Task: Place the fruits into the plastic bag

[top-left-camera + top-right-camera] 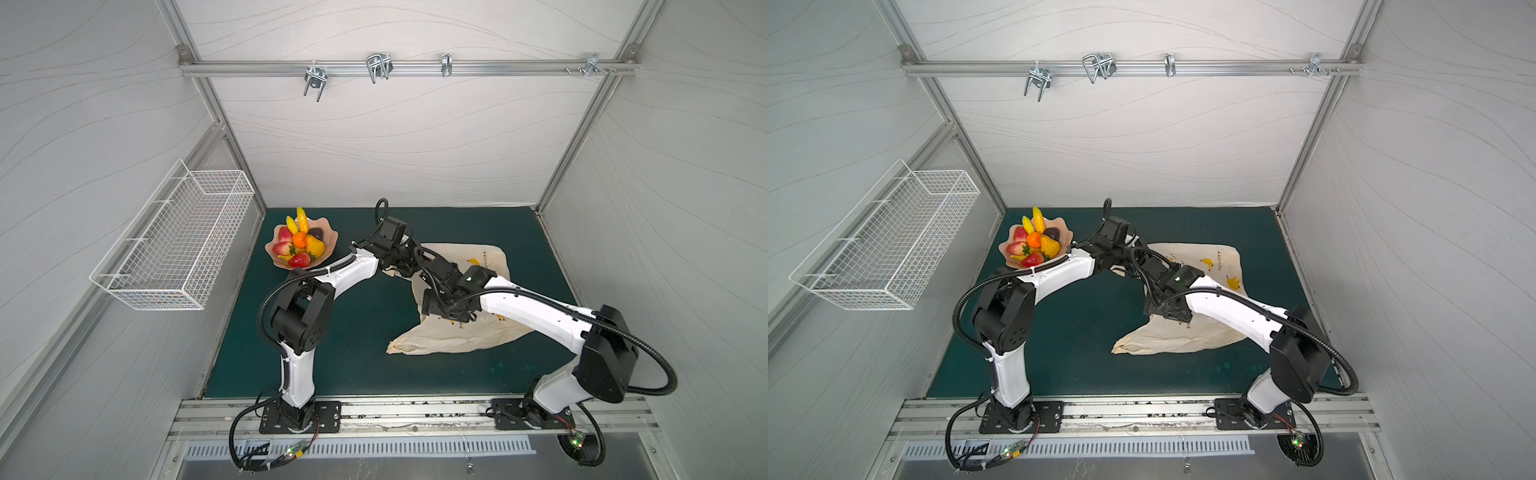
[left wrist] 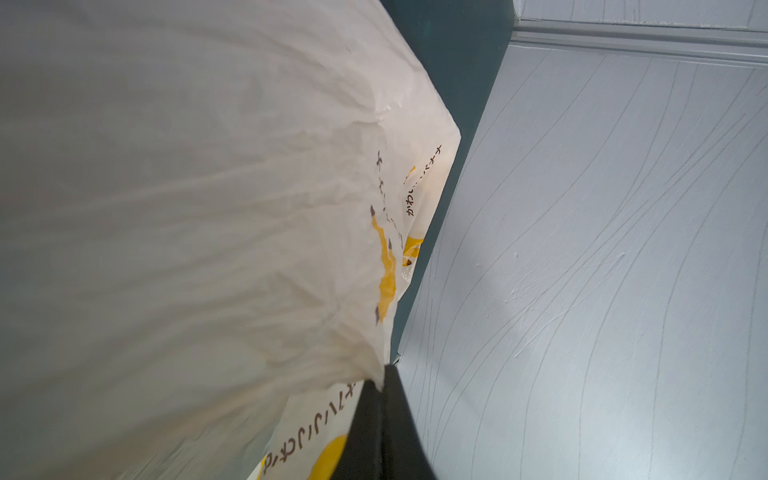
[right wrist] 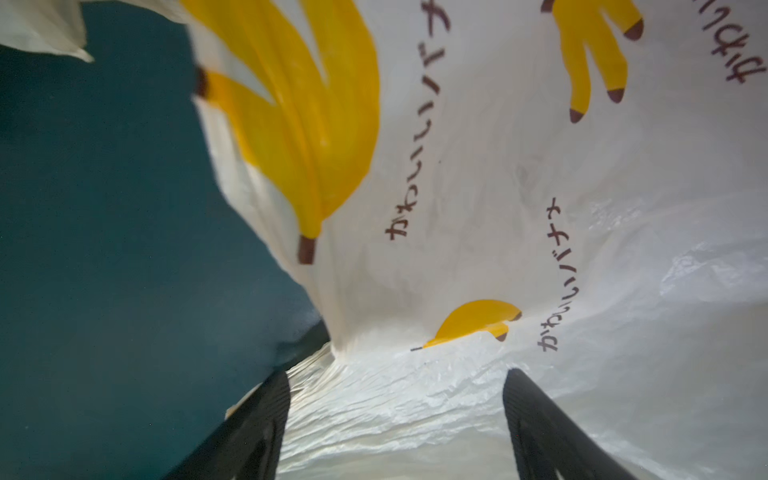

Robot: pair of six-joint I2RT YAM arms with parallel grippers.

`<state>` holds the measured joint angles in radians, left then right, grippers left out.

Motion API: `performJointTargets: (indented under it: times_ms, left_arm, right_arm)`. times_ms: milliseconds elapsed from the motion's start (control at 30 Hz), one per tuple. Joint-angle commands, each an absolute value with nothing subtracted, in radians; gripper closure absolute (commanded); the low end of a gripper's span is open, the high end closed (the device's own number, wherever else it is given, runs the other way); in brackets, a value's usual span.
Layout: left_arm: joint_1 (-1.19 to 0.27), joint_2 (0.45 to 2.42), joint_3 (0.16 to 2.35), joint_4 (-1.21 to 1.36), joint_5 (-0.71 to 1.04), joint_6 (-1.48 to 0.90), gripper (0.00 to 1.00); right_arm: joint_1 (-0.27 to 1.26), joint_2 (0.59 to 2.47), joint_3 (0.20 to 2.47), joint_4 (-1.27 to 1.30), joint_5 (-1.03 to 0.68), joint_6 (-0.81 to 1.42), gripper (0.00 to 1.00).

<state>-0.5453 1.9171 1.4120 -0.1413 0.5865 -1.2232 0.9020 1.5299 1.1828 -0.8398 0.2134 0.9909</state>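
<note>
The fruits (image 1: 300,243) (image 1: 1035,243) lie piled in a peach-pink dish at the back left of the mat, with no gripper near them. The cream plastic bag (image 1: 449,340) (image 1: 1175,338) with banana prints lies crumpled right of centre. My left gripper (image 1: 404,268) (image 2: 384,374) is shut on a pinch of the plastic bag (image 2: 208,208) at its left edge. My right gripper (image 1: 430,307) (image 3: 397,374) stands open over the plastic bag (image 3: 498,187). Wrinkled film lies between its fingers, which stand well apart.
The dish (image 1: 330,243) sits near the left arm's forearm. A white wire basket (image 1: 174,241) hangs on the left wall. Metal hooks (image 1: 378,68) hang from a rail high on the back wall. The green mat (image 1: 353,340) shows bare in front of the bag.
</note>
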Motion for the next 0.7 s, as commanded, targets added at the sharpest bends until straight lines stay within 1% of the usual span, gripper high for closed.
performJointTargets:
  times_ms: [0,167,367,433,533,567,633,667]
  left_arm:
    - [-0.552,1.874,1.418,-0.122,0.586,-1.218,1.00]
    - [-0.552,1.865,1.407,-0.126,0.590,-1.216,1.00]
    - [-0.552,1.859,1.407,-0.126,0.589,-1.214,1.00]
    - [-0.552,1.857,1.409,-0.127,0.590,-1.214,1.00]
    - [-0.552,1.854,1.410,-0.130,0.591,-1.212,1.00]
    - [-0.552,1.854,1.409,-0.132,0.591,-1.213,1.00]
    - [-0.552,1.855,1.411,-0.137,0.590,-1.208,1.00]
    - [-0.552,1.854,1.412,-0.138,0.589,-1.207,1.00]
  right_arm:
    - [0.911,1.515,1.163,-0.761,0.258,1.067,0.18]
    - [0.926,1.538,1.178,-0.734,0.302,1.058,0.18]
    - [0.939,1.625,1.240,-0.825,0.341,1.066,0.19]
    - [0.948,1.644,1.265,-0.861,0.374,1.064,0.22]
    - [0.951,1.654,1.286,-0.903,0.406,1.066,0.34]
    - [0.953,1.655,1.289,-0.919,0.416,1.067,0.40]
    - [0.953,1.651,1.287,-0.945,0.427,1.079,0.48]
    - [0.951,1.645,1.278,-0.948,0.435,1.087,0.55]
